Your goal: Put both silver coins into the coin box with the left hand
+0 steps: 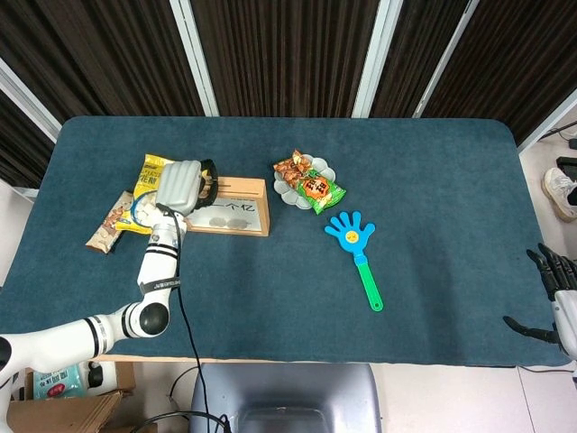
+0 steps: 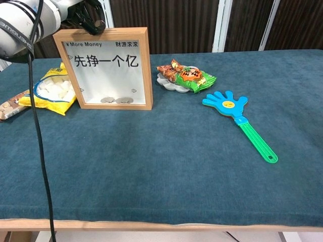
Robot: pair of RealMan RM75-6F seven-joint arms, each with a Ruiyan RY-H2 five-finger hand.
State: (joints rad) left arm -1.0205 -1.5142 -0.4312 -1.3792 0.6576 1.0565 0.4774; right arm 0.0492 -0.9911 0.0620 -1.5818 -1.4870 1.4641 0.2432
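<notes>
The wooden-framed coin box point(image 2: 107, 68) stands upright at the left of the table; in the head view the coin box point(image 1: 236, 214) shows from above. Two silver coins point(image 2: 115, 100) lie side by side at the bottom behind its clear front. My left hand point(image 1: 180, 185) hovers over the box's top left corner, back of the hand up. Its dark fingertips point(image 2: 94, 21) curl just above the frame's top edge, and I cannot see whether anything is between them. My right hand point(image 1: 557, 290) hangs off the table's right front corner, fingers spread, holding nothing.
A yellow snack bag point(image 2: 49, 93) and a brown packet point(image 2: 11, 107) lie left of the box. A small plate point(image 2: 166, 82) with orange and green snack packs point(image 2: 187, 75) sits right of it. A blue hand-shaped clapper point(image 2: 236, 115) lies further right.
</notes>
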